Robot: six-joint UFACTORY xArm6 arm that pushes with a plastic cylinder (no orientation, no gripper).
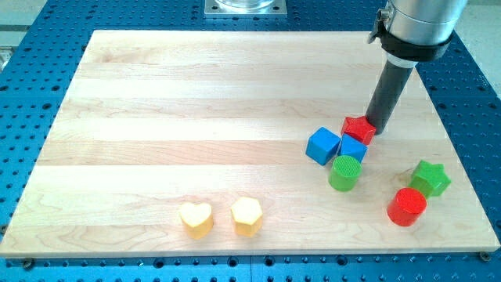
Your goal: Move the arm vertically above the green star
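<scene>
The green star (430, 178) lies near the board's right edge, with a red cylinder (407, 207) touching it at its lower left. My tip (378, 124) rests on the board well up and left of the green star, touching the right side of a red star (358, 129). Below the red star are a blue cube (322, 146), a second blue block (353, 149) and a green cylinder (344, 173), packed close together.
A yellow heart (196, 220) and a yellow hexagon (246, 216) sit near the board's bottom edge, left of centre. The wooden board (196, 117) lies on a blue perforated table. A metal base plate (245, 7) shows at the view's top.
</scene>
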